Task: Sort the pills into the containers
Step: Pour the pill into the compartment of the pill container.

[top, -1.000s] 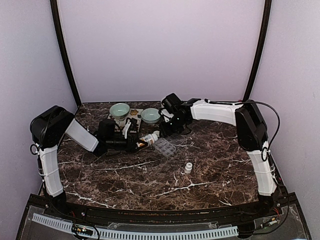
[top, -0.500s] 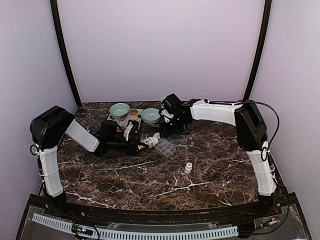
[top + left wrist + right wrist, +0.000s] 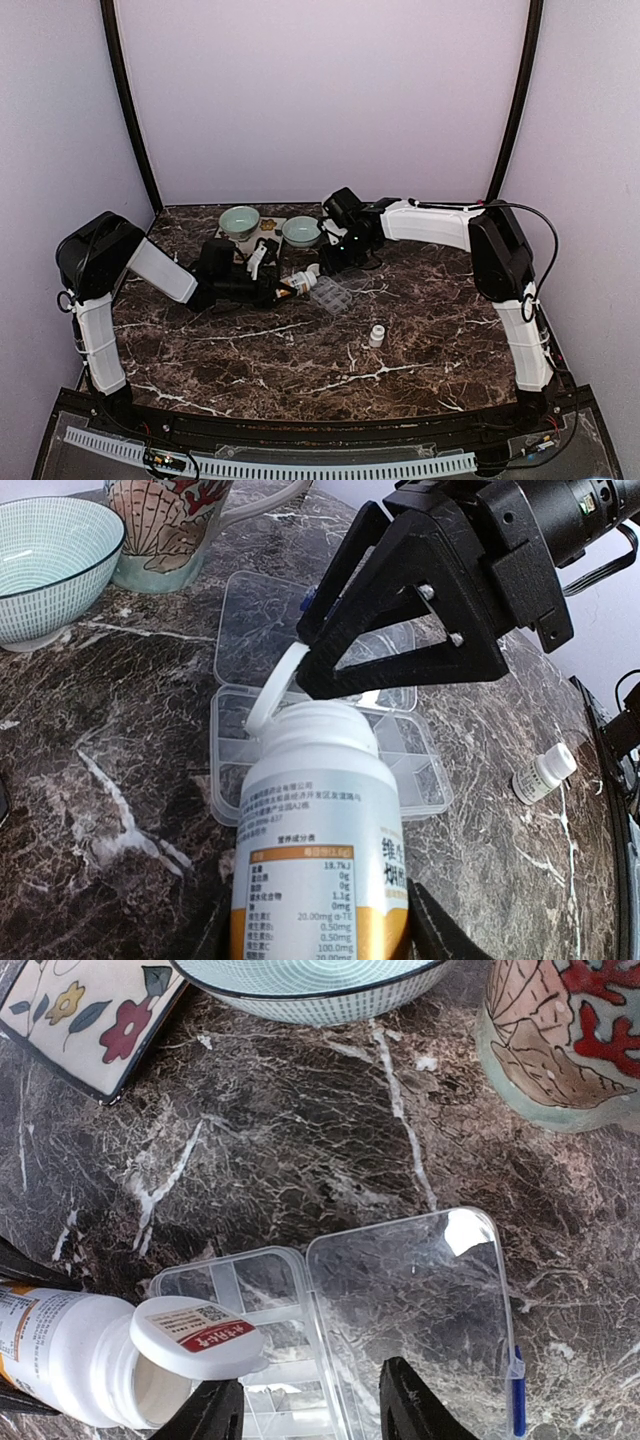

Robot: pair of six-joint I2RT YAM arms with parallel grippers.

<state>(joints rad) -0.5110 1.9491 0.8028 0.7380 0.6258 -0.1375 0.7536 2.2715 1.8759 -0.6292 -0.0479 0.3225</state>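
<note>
A clear plastic organiser box (image 3: 330,296) with little compartments lies near the middle of the dark marble bench (image 3: 300,360), slightly toward the back, its hinged lid (image 3: 410,1300) swung flat open beside it. The left gripper (image 3: 325,932) is clamped around a white plastic pill bottle (image 3: 320,820) with an orange label band. The bottle is tipped on its side, with its mouth at the box's edge and its flip cap (image 3: 195,1337) hanging open. The right gripper (image 3: 313,1377) is poised directly above the box, its black fingers partly apart with nothing between them and one fingertip close to the cap. Behind the box stand two pale green ceramic bowls (image 3: 240,218) and a coral-patterned mug (image 3: 165,525). A small white vial (image 3: 376,336) stands upright nearer the arms, well apart from the box.
</note>
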